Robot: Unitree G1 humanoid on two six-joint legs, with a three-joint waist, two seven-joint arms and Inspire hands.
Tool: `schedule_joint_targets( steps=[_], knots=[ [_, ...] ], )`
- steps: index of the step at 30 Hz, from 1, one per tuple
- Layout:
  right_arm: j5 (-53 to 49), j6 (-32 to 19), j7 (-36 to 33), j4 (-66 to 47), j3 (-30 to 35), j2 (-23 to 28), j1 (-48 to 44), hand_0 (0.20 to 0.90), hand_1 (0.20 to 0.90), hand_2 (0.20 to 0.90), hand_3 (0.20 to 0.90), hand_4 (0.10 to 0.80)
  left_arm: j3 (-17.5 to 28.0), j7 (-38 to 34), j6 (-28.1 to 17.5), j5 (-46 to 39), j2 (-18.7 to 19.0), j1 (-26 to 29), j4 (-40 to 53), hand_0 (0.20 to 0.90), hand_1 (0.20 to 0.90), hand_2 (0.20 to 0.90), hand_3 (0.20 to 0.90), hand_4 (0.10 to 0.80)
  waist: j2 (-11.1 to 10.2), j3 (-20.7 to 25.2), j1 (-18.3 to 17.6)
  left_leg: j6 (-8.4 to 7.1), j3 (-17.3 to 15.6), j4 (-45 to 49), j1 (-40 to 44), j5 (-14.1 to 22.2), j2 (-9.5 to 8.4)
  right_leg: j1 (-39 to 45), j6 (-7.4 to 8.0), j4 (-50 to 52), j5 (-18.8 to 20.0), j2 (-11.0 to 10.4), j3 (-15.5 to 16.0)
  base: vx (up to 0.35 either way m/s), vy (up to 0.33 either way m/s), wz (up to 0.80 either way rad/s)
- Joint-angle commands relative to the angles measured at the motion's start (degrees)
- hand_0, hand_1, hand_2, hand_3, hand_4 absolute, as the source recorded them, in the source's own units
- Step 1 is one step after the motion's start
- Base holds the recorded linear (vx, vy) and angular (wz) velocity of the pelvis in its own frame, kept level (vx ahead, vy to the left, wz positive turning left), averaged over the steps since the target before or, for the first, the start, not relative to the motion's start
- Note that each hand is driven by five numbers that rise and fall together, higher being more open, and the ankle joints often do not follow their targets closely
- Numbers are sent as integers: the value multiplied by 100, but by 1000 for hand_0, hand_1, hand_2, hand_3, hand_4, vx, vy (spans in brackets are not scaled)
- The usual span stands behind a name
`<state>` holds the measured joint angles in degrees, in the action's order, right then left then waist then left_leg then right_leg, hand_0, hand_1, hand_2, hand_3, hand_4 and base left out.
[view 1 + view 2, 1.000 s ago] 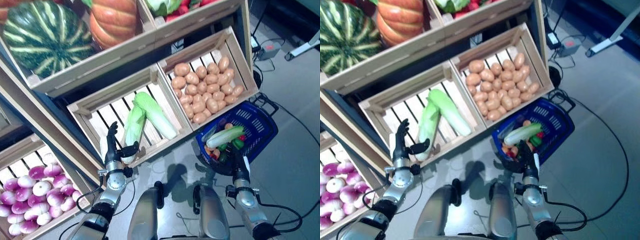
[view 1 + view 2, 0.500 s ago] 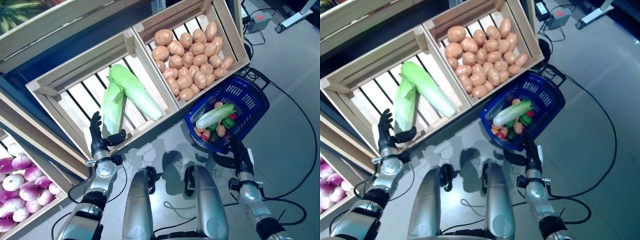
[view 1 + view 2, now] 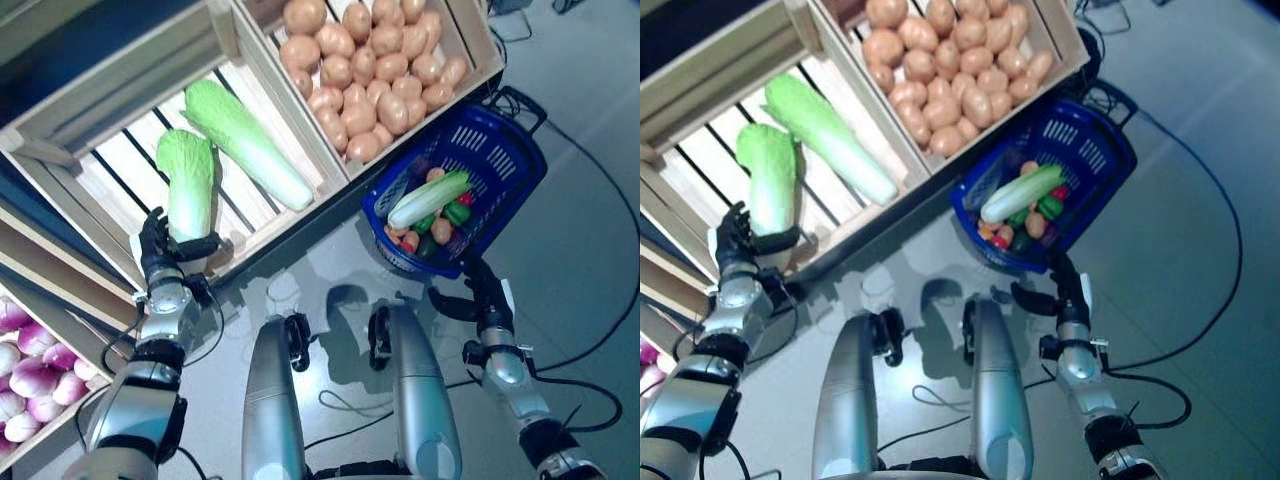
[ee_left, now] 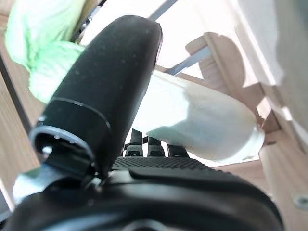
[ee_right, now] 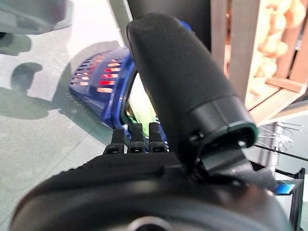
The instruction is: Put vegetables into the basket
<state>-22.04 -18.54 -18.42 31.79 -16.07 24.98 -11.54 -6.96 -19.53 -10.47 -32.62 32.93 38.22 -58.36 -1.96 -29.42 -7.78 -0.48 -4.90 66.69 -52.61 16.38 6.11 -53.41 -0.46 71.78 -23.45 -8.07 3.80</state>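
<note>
A pale green napa cabbage stands at the front of a slatted wooden crate. My left hand is open at its white base. A second napa cabbage lies beside it in the same crate. The blue plastic basket sits on the floor to the right, holding a long green vegetable, peppers and small round vegetables. My right hand hovers open just in front of the basket's near rim, touching nothing.
A crate of potatoes stands directly behind the basket. Purple and white turnips fill a lower crate at the far left. Grey floor spreads to the right of the basket.
The camera has tipped downward, shifting the whole picture. My left hand has moved down, still open, to the left cabbage's base, and that cabbage now stands apart from the other one. My right hand stays open by the basket.
</note>
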Motion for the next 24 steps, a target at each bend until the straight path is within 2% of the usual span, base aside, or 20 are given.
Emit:
schedule_joint_targets(
  steps=[1,6,9,12,14,15,16,24],
  knots=[
    [-332,-359,-52,-554,237,226,-240,900,900,900,900,800,-117,35,278,-299,70,-11,-272,900,900,900,900,800,-69,82,-13,222,-148,418,545,752,67,483,-12,-351,257,25,1,-38,-18,-9],
    [-359,-360,-149,-530,188,229,-370,900,900,900,900,800,-126,81,566,-268,108,135,-504,900,900,900,900,800,-68,25,-20,216,-126,545,371,782,79,317,-25,-214,218,33,2,-45,-15,7],
    [-423,-354,-214,-540,183,258,-433,900,900,900,900,800,-259,288,909,-175,125,189,-545,900,900,900,900,800,-67,-10,-11,215,-109,564,316,779,76,262,-18,-191,222,38,24,-35,-12,-8],
    [-414,-335,-209,-534,204,263,-462,900,900,900,900,800,-364,422,1058,80,143,183,-582,900,900,900,900,800,-66,-16,-6,209,-106,540,352,773,68,290,-8,-219,238,37,39,0,-9,14],
    [-435,-336,-239,-538,213,278,-473,900,900,900,900,800,-451,488,1147,71,172,139,-557,747,747,747,747,698,-62,-22,-2,210,-117,485,424,761,66,349,2,-282,266,36,48,8,-20,-1],
    [-450,-350,-232,-528,224,288,-469,900,900,900,900,800,-447,458,1108,85,183,122,-544,493,493,493,493,529,-62,-24,-3,206,-123,469,452,759,67,376,5,-306,273,33,49,9,-18,-20],
    [-456,-355,-235,-526,225,294,-468,900,900,900,900,800,-445,404,1054,58,192,109,-534,300,300,300,300,400,-61,-21,-4,202,-132,435,491,752,70,412,8,-340,280,27,53,11,-12,-19],
    [-440,-380,-165,-544,284,234,-265,900,900,900,900,800,-290,387,867,53,231,-110,-353,300,300,300,300,400,-39,133,-47,124,-228,-246,1178,608,69,1026,36,-926,380,39,18,46,0,-3]
  ],
)
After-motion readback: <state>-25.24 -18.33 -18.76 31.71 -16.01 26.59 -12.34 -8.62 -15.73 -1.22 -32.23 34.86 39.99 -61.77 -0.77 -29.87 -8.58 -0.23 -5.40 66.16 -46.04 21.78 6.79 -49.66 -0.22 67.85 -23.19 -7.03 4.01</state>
